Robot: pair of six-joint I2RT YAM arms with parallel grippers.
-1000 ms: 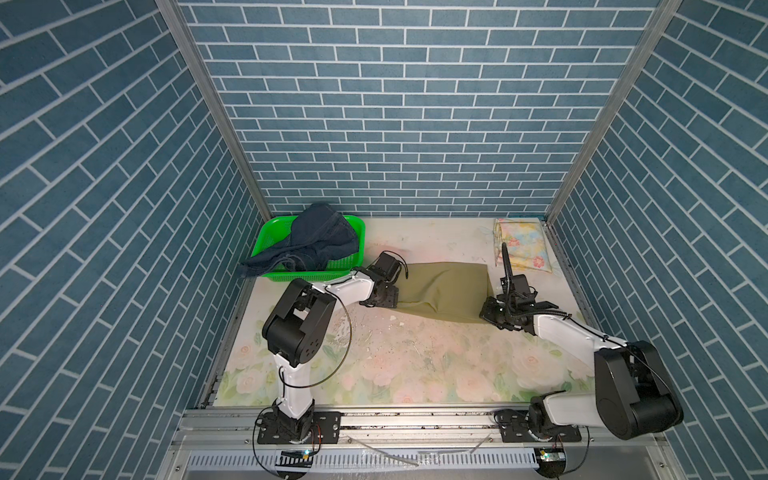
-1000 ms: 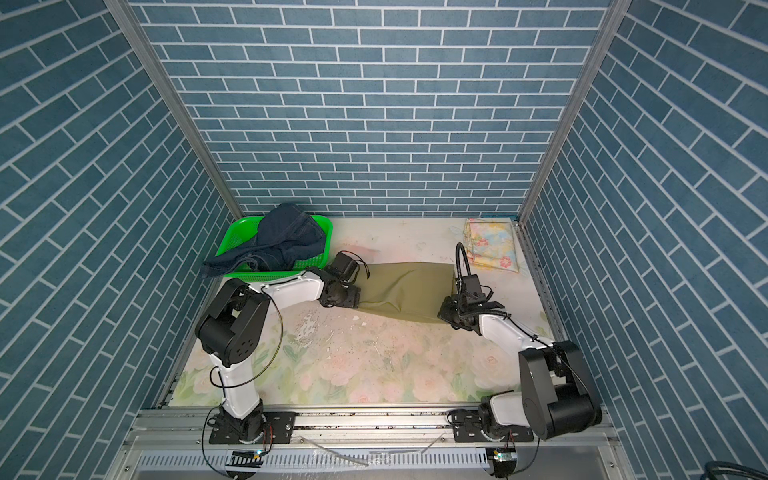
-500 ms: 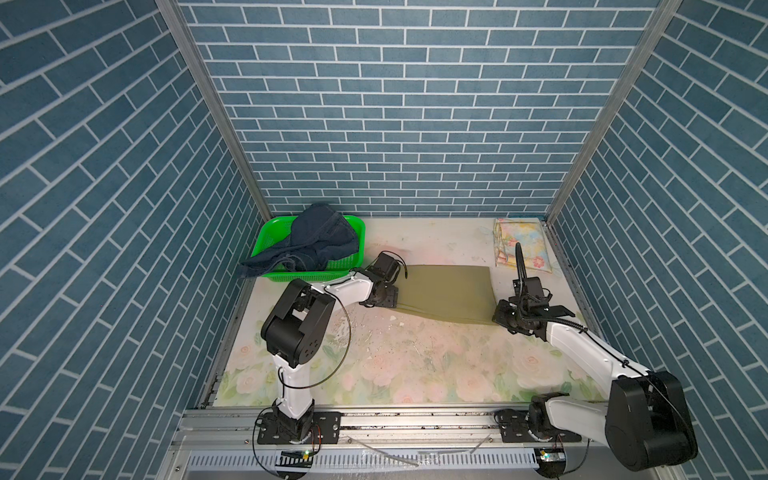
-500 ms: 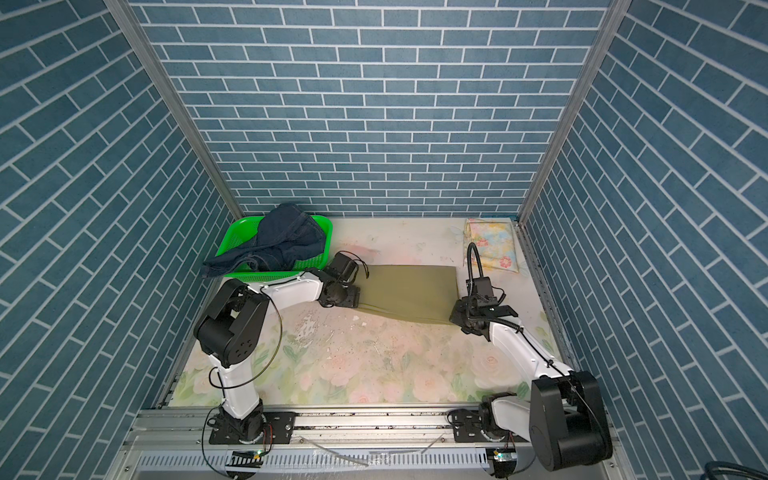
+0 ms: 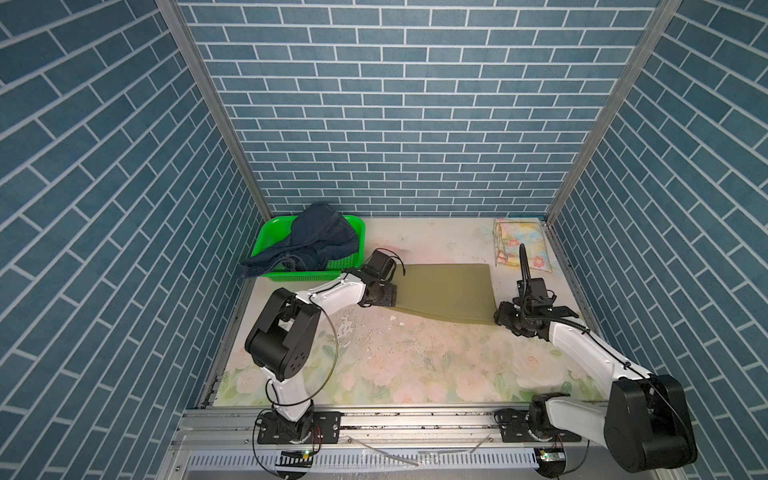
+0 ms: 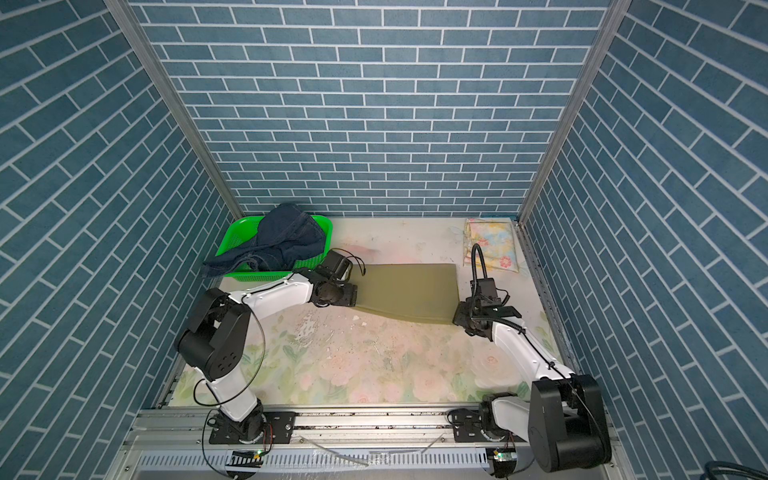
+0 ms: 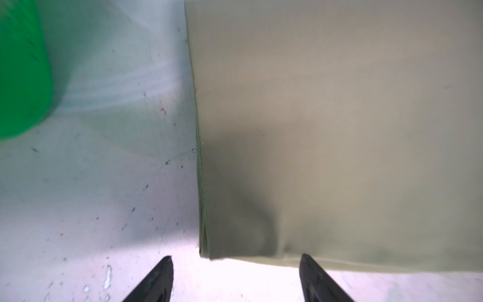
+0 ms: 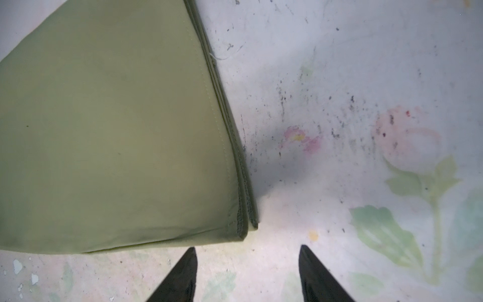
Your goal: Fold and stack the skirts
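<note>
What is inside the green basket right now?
The dark blue denim skirt lies heaped in the green basket, one end spilling over its near-left rim. Anything beneath the denim is covered.

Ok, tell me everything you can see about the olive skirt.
The olive skirt is plain, smooth cloth, folded flat into a four-sided shape, stitched layers stacked along one edge. It lies on the floral table, apart from the green basket. The left end effector and right end effector stand open at its near corners, gripping nothing.

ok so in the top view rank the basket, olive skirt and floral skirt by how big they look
1. basket, only slightly ahead
2. olive skirt
3. floral skirt, clearly smallest
</note>
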